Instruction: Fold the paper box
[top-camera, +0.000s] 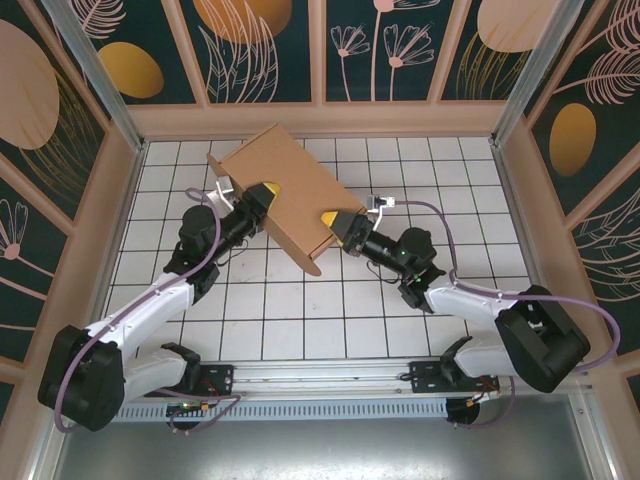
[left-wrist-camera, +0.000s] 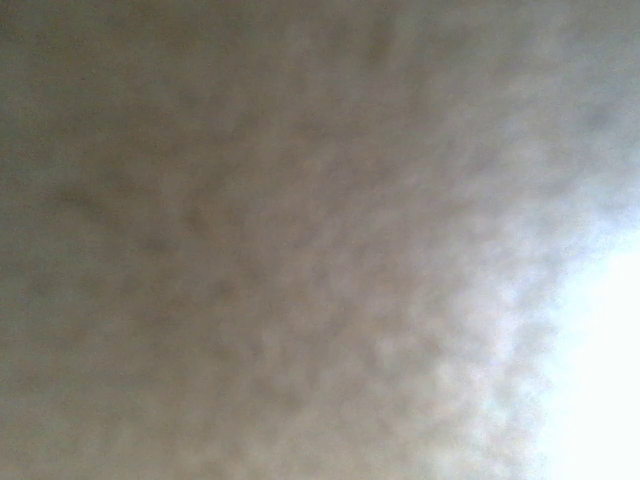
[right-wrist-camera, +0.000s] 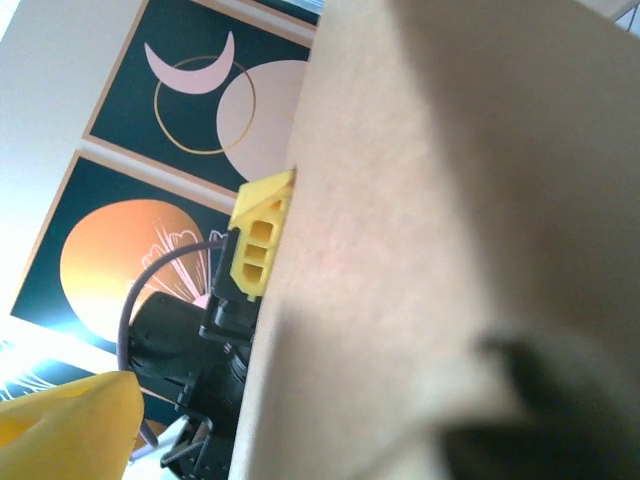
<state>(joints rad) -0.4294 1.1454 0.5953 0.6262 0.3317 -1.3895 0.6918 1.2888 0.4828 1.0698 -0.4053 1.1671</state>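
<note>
Brown corrugated cardboard, a shallow box (top-camera: 290, 168), sits tilted over the far middle of a white gridded table (top-camera: 300, 320), held by the left of two robot arms that reach in from the near edge. Its long axis runs on a diagonal, from far left down to near right. The left claw (top-camera: 265, 192) meets the box at its near-left long side, with one yellow finger lying over the top panel. From how the edge sits in it, I judge this claw to be grasping the box wall. Its own camera gives just a brown blur pressed close, most likely cardboard (left-wrist-camera: 300, 250). The right claw (top-camera: 333, 222) is at the near-right short end, where a loose flap (top-camera: 312, 255) hangs toward the table. Seen from the right wrist, the panel (right-wrist-camera: 420, 200) rises close in front. The claw's yellow finger (right-wrist-camera: 65, 425) stands well clear of the cardboard, so this claw is released, gripping nothing. Beyond the panel's edge the left claw's yellow finger (right-wrist-camera: 258, 240) shows against the cardboard. For the right claw the box lies ahead and to its left, end-on. Any next fold looks likely to depend on the left arm steadying the long side while the right one works that short end.
</note>
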